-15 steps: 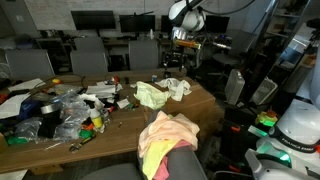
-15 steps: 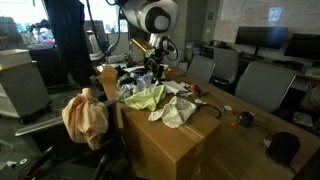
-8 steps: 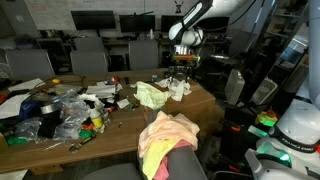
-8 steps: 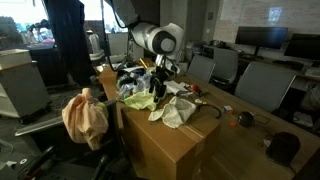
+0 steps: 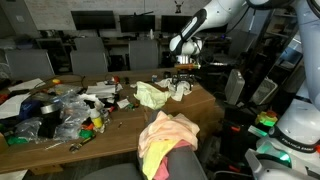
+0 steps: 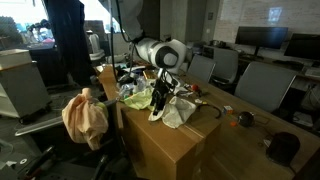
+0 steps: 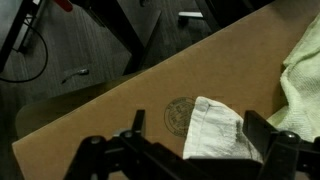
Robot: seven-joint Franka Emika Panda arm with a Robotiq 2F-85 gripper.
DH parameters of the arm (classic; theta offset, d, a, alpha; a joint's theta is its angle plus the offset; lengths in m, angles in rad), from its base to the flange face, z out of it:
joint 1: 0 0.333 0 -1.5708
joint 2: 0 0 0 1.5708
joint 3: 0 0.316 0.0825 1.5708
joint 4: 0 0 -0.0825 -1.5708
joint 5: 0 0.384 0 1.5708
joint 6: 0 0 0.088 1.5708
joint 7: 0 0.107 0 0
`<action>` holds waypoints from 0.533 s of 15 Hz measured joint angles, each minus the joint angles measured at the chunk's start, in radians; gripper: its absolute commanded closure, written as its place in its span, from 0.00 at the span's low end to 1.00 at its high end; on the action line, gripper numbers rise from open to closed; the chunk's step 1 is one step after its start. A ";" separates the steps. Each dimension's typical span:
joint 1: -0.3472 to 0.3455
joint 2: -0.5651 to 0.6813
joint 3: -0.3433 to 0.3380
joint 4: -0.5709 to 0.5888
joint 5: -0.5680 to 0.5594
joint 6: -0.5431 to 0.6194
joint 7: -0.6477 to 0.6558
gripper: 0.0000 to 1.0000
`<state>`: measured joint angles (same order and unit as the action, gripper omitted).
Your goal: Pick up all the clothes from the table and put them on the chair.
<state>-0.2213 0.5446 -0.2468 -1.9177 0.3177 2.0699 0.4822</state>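
Note:
A white cloth [image 7: 222, 131] lies near the wooden table's end, also in both exterior views [image 5: 179, 89] [image 6: 181, 111]. A pale yellow-green cloth [image 5: 150, 96] [image 6: 140, 98] [image 7: 302, 68] lies beside it. My gripper [image 7: 197, 138] is open, its two fingers straddling the white cloth's end just above a cardboard box; it also shows in both exterior views [image 5: 183, 76] [image 6: 160, 97]. A chair [image 5: 185, 160] at the table's near side carries a heap of pink and yellow clothes [image 5: 163, 134] [image 6: 85, 116].
The wooden table [image 5: 125, 125] [image 7: 110, 110] holds a clutter of bags, tape and tools [image 5: 60, 110] toward its other end. A black cable and a red object [image 6: 240, 118] lie on it. Office chairs [image 6: 255, 85] and monitors surround the table.
The arm has come down from above the table end, so the gripper now sits low over the white cloth. The clothes have not moved.

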 measured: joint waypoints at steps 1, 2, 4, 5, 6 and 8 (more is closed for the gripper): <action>-0.002 0.003 -0.001 0.001 0.000 0.001 0.012 0.00; -0.004 0.004 -0.003 0.003 0.001 0.003 0.024 0.00; -0.006 0.004 -0.007 0.007 0.002 0.016 0.048 0.00; -0.006 0.004 -0.009 0.010 0.002 0.023 0.060 0.00; -0.006 0.004 -0.011 0.011 0.002 0.034 0.072 0.00; -0.006 0.004 -0.012 0.012 0.002 0.051 0.096 0.00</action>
<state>-0.2277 0.5486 -0.2590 -1.9059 0.3195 2.1214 0.5785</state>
